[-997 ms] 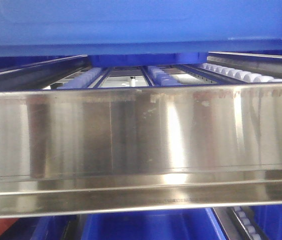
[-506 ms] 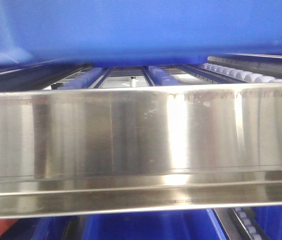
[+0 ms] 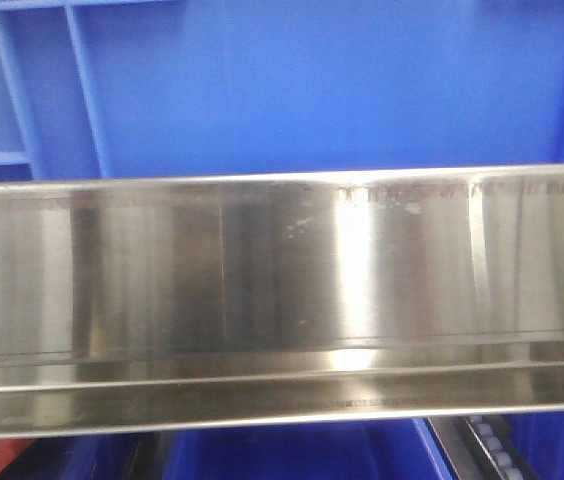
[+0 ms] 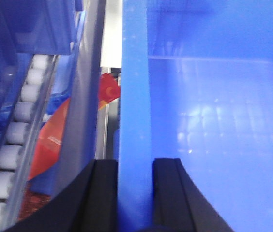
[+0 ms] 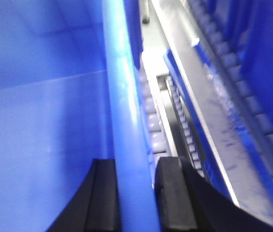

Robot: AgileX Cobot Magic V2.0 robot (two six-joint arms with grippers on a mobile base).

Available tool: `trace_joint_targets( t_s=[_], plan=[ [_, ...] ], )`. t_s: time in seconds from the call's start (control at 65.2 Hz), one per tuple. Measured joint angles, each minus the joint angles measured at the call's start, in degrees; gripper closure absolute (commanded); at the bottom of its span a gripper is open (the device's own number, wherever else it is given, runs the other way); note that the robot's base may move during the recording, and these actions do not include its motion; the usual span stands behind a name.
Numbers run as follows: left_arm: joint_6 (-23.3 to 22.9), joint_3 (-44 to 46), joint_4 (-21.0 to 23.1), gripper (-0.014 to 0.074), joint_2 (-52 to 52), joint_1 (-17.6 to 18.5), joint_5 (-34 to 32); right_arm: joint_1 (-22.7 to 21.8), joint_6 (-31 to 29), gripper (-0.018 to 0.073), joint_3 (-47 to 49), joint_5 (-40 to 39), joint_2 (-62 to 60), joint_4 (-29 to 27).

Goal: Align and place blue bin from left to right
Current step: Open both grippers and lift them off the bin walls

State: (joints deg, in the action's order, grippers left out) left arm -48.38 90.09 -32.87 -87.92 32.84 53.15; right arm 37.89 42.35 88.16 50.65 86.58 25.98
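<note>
Holding the blue bin (image 3: 332,90) by both side walls, right behind the steel rail (image 3: 262,270).

Its tall smooth wall fills the front view above the rail, upright, with raised ribs (image 3: 7,90) near the left corner. A lower bin (image 3: 292,455), also blue, shows beneath the rail. Seen from the left wrist, a roller track (image 4: 15,140) runs beside the bin's left wall. Seen from the right wrist, rollers (image 5: 153,130) lie just beside the right wall. The left gripper (image 4: 134,166) is clamped on the left wall's rim, one black finger on each face. The right gripper (image 5: 134,166) grips the right rim likewise. A red packet (image 4: 54,140) lies between the track and the bin.
</note>
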Motion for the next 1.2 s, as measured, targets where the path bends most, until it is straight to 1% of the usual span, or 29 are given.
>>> trace_joint_targets(
  t_s=[0.199,0.261,0.292,0.322,0.338,0.368,0.384,0.399,0.43,0.445,0.476,0.491,0.537,0.598,0.66,0.721,0.798,0.859,0.921,0.967,0.982,0.997,1.074,1.12,1.135,1.197],
  plan=[
    [0.3,0.0,0.0,0.0707,-0.3,-0.1,0.0,-0.1,-0.1,0.0629,0.0,-0.1,0.7,-0.1],
    [0.3,0.0,0.0,0.0684,-0.2,-0.1,-0.1,-0.1,-0.1,0.0626,0.0,-0.2,0.7,-0.1],
    [0.4,0.0,0.0,0.0645,-0.3,-0.1,-0.1,-0.1,-0.4,0.0615,0.0,-0.2,0.7,-0.1],
    [0.4,0.0,0.0,0.0613,-0.4,-0.1,-0.1,-0.1,-0.8,0.0565,0.0,-0.2,0.7,0.0],
    [0.4,0.0,0.0,0.0578,-0.4,-0.1,-0.1,-0.1,-1.1,0.0536,0.0,-0.2,0.7,0.0],
    [0.5,0.0,0.0,0.0524,-0.4,-0.1,-0.1,-0.1,-1.6,0.0463,0.0,-0.1,0.7,0.0],
    [0.5,0.0,0.0,0.0479,-0.4,-0.1,-0.2,-0.1,-1.8,0.0423,0.0,0.0,0.7,0.0],
    [0.5,0.0,0.0,0.0464,-0.4,-0.1,-0.2,-0.1,-1.9,0.0382,0.0,0.1,0.7,0.0],
    [0.6,0.0,0.0,0.0405,-0.4,-0.1,-0.3,-0.1,-1.9,0.0302,0.0,0.4,0.7,0.0],
    [0.6,0.0,0.0,0.0362,-0.4,-0.1,-0.5,-0.1,-1.9,0.0266,0.0,0.4,0.7,0.0],
    [0.6,0.0,0.5,0.0307,-0.4,-0.1,-1.1,-0.1,-2.0,0.0194,0.0,0.4,0.8,0.0],
    [0.6,0.0,0.8,0.0281,-0.4,-0.1,-1.5,-0.1,-2.0,0.0174,0.0,0.4,0.8,0.0],
    [0.6,0.1,1.5,0.0209,-0.4,0.1,-3.2,0.0,-2.2,0.0142,0.6,0.0,0.8,0.0],
    [0.7,0.4,1.9,0.0127,-0.4,0.4,-4.5,0.2,-2.3,0.0145,1.5,-0.5,0.8,-0.1],
    [0.7,1.5,1.9,0.0084,-0.4,0.4,-5.0,0.3,-2.3,0.0155,3.0,-0.6,0.8,-0.1],
    [0.7,2.7,2.1,0.0072,-0.4,0.4,-5.1,0.4,-2.3,0.0170,4.5,-0.6,0.8,-0.2],
    [0.8,4.9,2.2,0.0087,-0.4,0.4,-4.9,0.4,-2.6,0.0209,6.7,-0.2,0.8,-0.2],
    [1.1,6.8,2.2,0.0134,-0.4,0.4,-4.0,0.4,-3.0,0.0262,8.6,0.8,0.8,-0.2],
    [1.3,8.3,2.2,0.0234,-0.4,0.7,-3.0,0.4,-3.8,0.0342,9.9,1.5,0.8,-0.2],
    [1.5,9.4,2.1,0.0324,-0.4,0.8,-2.4,0.4,-4.5,0.0406,10.8,1.9,0.8,-0.2],
    [1.6,9.7,2.1,0.0373,-0.4,0.8,-2.2,0.4,-4.8,0.0428,11.0,2.0,0.8,-0.2],
    [1.8,10.1,2.1,0.0407,-0.4,0.8,-2.1,0.4,-4.9,0.0461,11.2,2.2,0.7,-0.2],
    [1.9,11.2,2.1,0.0577,-0.4,0.9,-1.8,0.4,-5.8,0.0572,11.7,2.7,0.6,-0.2],
    [2.0,11.5,2.1,0.0708,-0.4,0.9,-1.7,0.4,-6.1,0.0647,11.9,2.8,0.5,-0.2],
    [2.0,11.6,2.1,0.0706,-0.4,0.9,-1.7,0.4,-6.2,0.0653,11.9,2.9,0.5,-0.2],
    [2.3,11.8,2.1,0.0707,-0.4,0.9,-1.6,0.4,-6.4,0.0633,11.9,3.0,0.3,-0.2]
  ],
)
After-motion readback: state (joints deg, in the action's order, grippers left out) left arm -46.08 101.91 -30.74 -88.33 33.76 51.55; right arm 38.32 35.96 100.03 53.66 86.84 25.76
